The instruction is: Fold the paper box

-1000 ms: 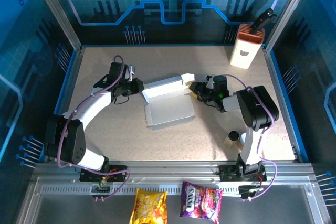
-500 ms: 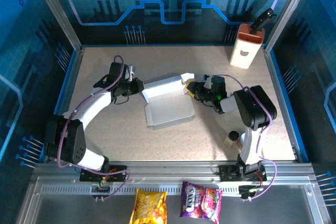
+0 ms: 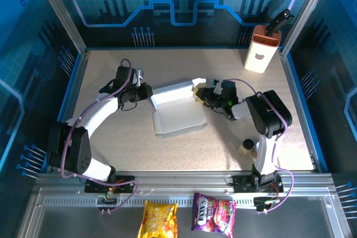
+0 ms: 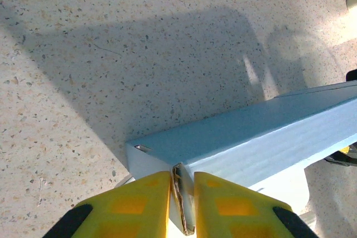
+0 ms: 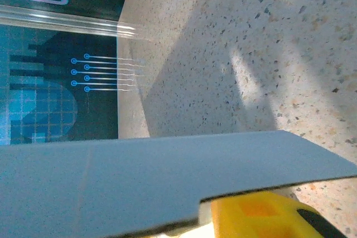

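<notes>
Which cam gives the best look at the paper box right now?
Top external: the whole paper box is there, tray flat and lid raised. Left wrist gives one corner, pinched in the jaws of the left gripper. Right wrist gives one flat panel of it, close up.

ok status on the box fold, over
Left hand shut on paper box lid's left end. Right hand at lid's right flap, grip hidden. Lid raised, tray open. Small jar sits apart, near right arm base.
</notes>
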